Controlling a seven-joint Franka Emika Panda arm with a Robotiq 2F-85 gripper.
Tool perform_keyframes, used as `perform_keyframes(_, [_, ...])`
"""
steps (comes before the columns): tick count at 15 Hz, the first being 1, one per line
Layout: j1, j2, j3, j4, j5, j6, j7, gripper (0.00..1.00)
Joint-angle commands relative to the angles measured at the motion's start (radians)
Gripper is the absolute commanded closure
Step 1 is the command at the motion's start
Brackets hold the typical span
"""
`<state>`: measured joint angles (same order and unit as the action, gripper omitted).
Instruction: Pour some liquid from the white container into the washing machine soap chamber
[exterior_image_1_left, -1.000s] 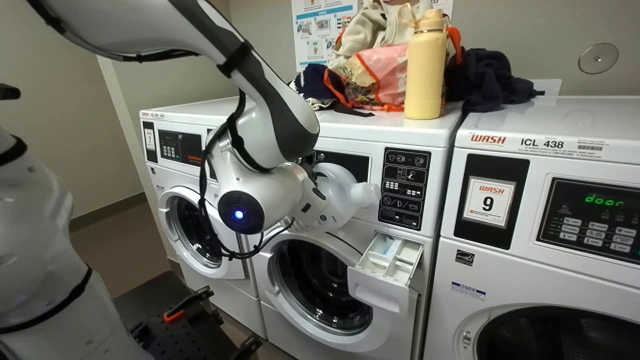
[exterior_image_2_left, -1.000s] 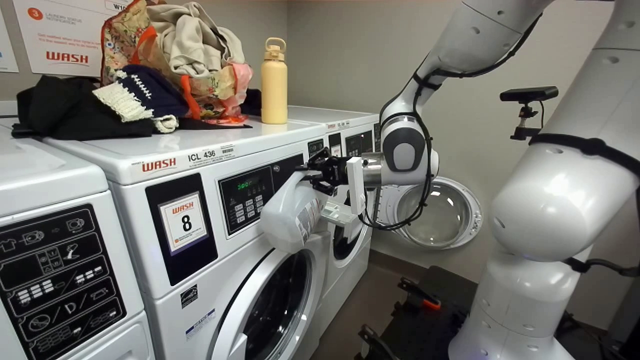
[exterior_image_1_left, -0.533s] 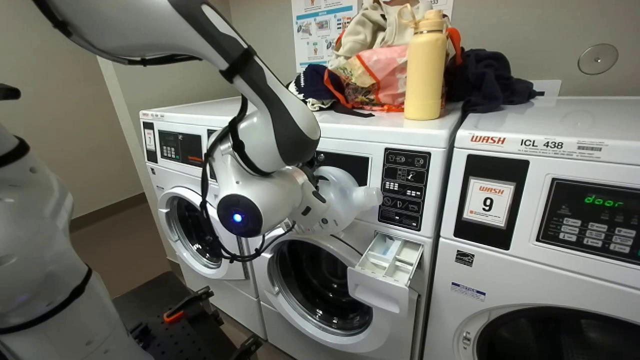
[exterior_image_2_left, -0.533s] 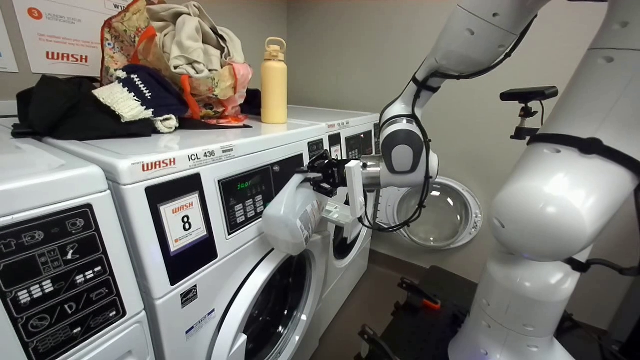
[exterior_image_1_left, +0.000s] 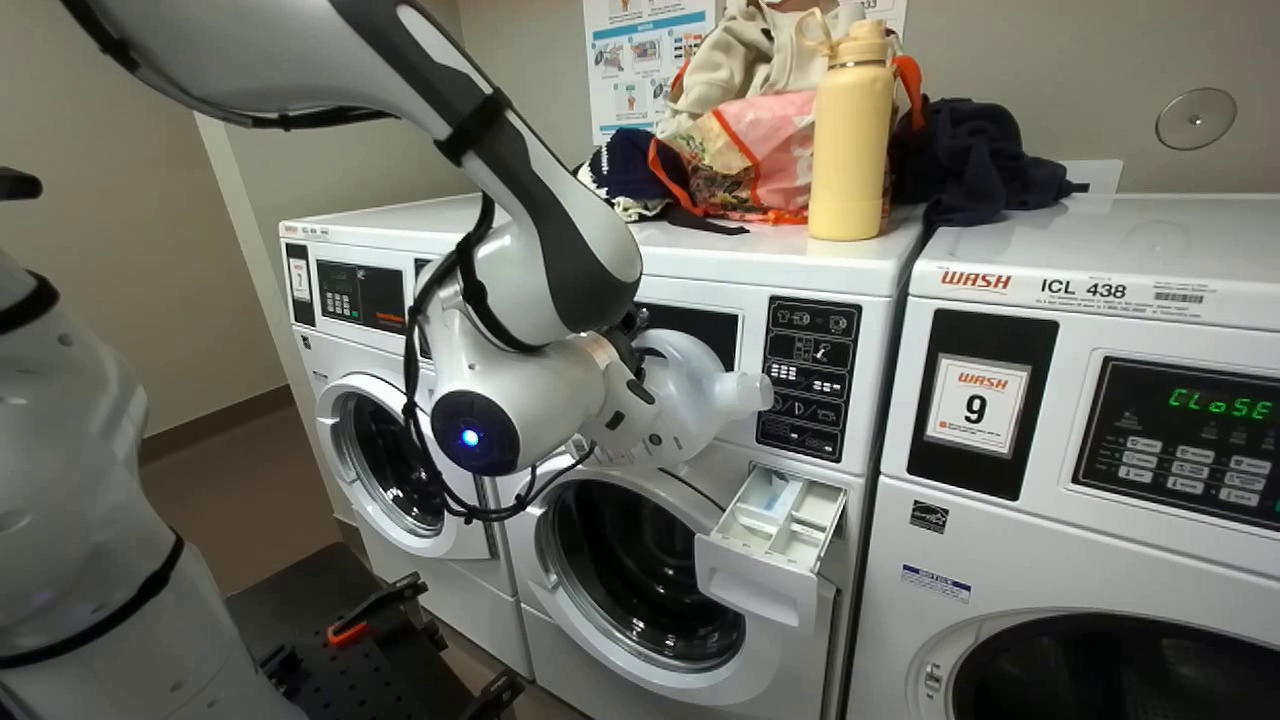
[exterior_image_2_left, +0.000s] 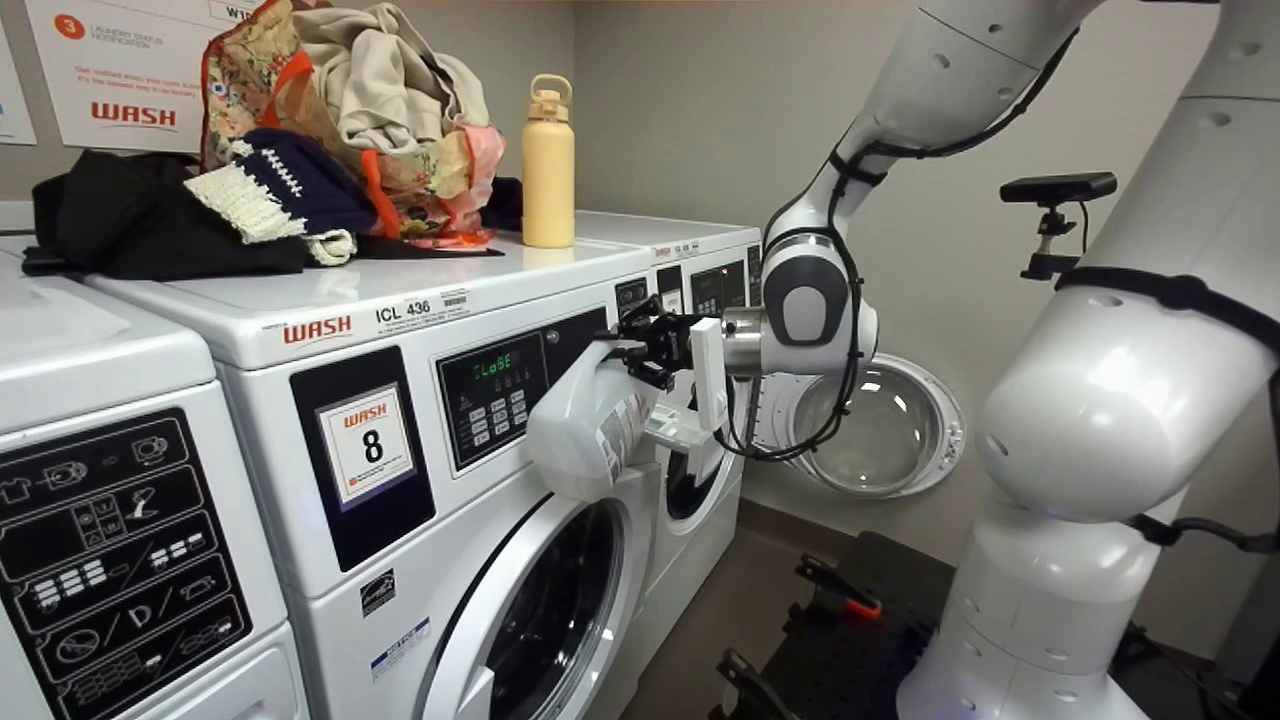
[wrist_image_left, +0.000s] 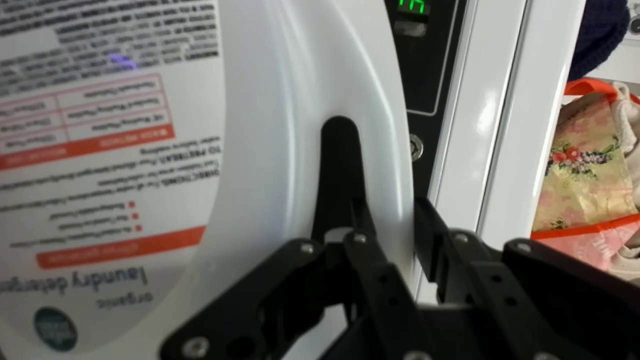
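In front of the washer (exterior_image_1_left: 740, 450), the jug (exterior_image_1_left: 690, 400) is held aloft by the gripper (wrist_image_left: 395, 220), which is clamped on its handle (wrist_image_left: 389, 175). In the wrist view, one of the fingers (wrist_image_left: 372, 265) is passed through the handle's opening and the other is set against its outer edge, so that the plastic is pinched between them. The jug is tilted, and its spout (exterior_image_1_left: 746, 392) is pointed sideways; in an exterior view its tip is seen against the dark panel (exterior_image_1_left: 808, 378). The drawer (exterior_image_1_left: 755, 585) is pulled out from the washer's front, and its divided compartments are exposed. The spout is held higher than the drawer, with a gap between the two. Whether it is lined up with any one compartment cannot be told. On the label (wrist_image_left: 110, 180), shown flipped in the wrist view, the word "laundry" is printed. The washer is marked by a sticker (exterior_image_2_left: 368, 447) with an 8, and its display (exterior_image_2_left: 495, 385) is lit in green. A bottle (exterior_image_1_left: 848, 150) and a bag (exterior_image_1_left: 775, 150) of cloth are carried by it, and a neighbouring washer (exterior_image_1_left: 1040, 545) is marked with a 9.
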<state>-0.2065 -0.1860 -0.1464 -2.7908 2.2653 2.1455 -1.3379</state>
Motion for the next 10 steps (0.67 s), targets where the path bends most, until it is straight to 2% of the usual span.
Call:
perform_keyframes(1, [-0.007,-0.008,0.0,-0.004,0.092,-0.11,-0.061,0.93])
perform_keyframes(6, [-0.006,-0.07,0.007,-0.021,0.037,-0.106,-0.125,0.93])
perform_keyframes(8, [-0.008,-0.123,0.013,-0.021,-0.05,-0.052,-0.12,0.93])
perform_keyframes(9, [-0.003,-0.187,0.032,-0.019,-0.141,0.05,-0.075,0.93])
perform_keyframes(10, [-0.013,-0.03,0.012,-0.015,-0.074,-0.011,-0.122,0.93])
